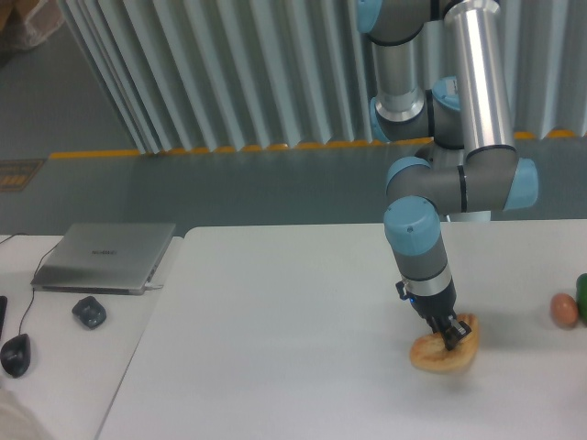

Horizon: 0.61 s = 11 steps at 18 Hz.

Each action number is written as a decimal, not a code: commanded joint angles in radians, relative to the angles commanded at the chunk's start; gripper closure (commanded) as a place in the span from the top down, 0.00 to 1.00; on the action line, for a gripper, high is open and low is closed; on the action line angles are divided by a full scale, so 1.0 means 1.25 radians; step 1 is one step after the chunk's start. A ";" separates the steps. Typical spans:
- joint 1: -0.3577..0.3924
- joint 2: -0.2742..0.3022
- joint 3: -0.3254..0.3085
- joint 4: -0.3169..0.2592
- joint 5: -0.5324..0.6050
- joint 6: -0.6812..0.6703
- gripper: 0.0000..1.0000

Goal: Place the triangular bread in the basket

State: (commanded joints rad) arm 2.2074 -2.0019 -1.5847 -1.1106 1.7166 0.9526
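Observation:
The triangular bread (431, 355), golden-brown and puffy, hangs from my gripper above the white table at the right front. My gripper (451, 338) is on top of it, its dark fingers against the bread's right part. The fingers look close together on the crust, and they grip it. No basket is in view.
A small reddish-brown ball (563, 310) and a dark green thing (581, 297) sit at the table's right edge. On the left, a closed grey laptop (105, 258), a dark round object (89, 313) and a black mouse (15, 354) lie on a second table.

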 joint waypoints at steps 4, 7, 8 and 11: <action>0.020 0.016 0.024 -0.010 -0.007 0.002 0.00; 0.066 0.034 0.080 -0.059 -0.066 0.012 0.00; 0.082 0.042 0.088 -0.064 -0.086 0.041 0.00; 0.126 0.061 0.087 -0.074 -0.091 0.156 0.00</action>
State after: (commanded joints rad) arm 2.3652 -1.9252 -1.4757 -1.2025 1.6030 1.1470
